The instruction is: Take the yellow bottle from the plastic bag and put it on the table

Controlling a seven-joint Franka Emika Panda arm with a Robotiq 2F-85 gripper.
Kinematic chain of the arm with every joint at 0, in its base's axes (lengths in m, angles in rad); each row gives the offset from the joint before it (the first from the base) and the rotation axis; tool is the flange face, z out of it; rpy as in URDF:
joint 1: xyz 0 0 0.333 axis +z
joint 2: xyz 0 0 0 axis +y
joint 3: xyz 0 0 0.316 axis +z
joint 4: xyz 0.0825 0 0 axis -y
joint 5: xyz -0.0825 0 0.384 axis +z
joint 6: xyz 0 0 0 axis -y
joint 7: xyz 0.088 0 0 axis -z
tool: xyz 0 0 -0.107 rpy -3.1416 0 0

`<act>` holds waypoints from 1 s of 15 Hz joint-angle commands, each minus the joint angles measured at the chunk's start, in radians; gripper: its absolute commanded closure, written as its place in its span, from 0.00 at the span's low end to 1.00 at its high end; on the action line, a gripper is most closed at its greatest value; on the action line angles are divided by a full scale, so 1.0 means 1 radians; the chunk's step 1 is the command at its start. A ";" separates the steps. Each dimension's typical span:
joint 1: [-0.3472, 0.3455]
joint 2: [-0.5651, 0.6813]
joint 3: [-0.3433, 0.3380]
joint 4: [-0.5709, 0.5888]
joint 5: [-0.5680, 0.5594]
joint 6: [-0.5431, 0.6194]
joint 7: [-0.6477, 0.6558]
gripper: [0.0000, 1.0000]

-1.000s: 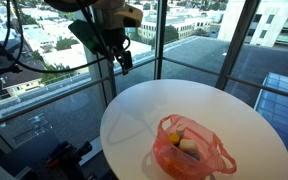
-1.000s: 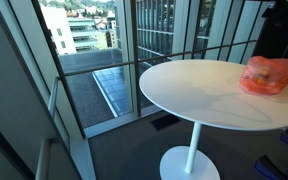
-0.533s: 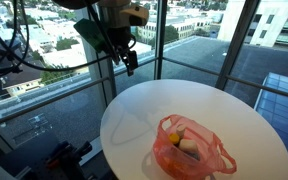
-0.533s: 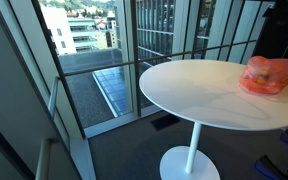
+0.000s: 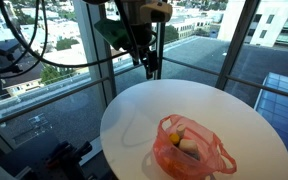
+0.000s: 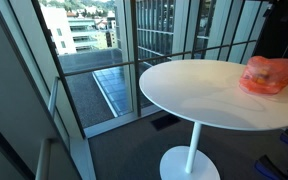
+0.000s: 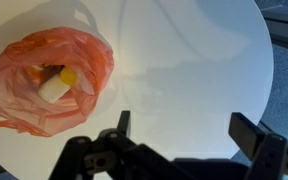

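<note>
An orange-red plastic bag (image 5: 189,146) lies on the round white table (image 5: 234,110), toward its near edge. It also shows in the other exterior view (image 6: 266,75) and in the wrist view (image 7: 44,80). Inside the open bag I see a yellow bottle (image 7: 68,76) next to a white item (image 7: 53,90). The yellow bottle also shows in an exterior view (image 5: 179,136). My gripper (image 5: 150,68) hangs above the table's far edge, well away from the bag. In the wrist view the gripper (image 7: 184,130) is open and empty over bare tabletop.
The table stands on a single pedestal (image 6: 192,150) next to tall glass windows with dark frames (image 5: 162,40). A railing (image 5: 44,75) runs outside. Black cables (image 5: 14,50) hang from the arm.
The arm has moved right, from beside the table's far edge to above it, closer to the bag. The bag and its contents have not moved.
</note>
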 commanded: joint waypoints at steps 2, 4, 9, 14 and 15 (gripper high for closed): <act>-0.044 0.099 -0.032 0.086 -0.037 0.003 0.025 0.00; -0.064 0.130 -0.051 0.109 -0.047 0.002 0.027 0.00; -0.070 0.138 -0.069 0.099 -0.034 0.007 0.000 0.00; -0.084 0.173 -0.088 0.122 -0.030 0.067 -0.001 0.00; -0.088 0.187 -0.100 0.122 -0.024 0.096 -0.012 0.00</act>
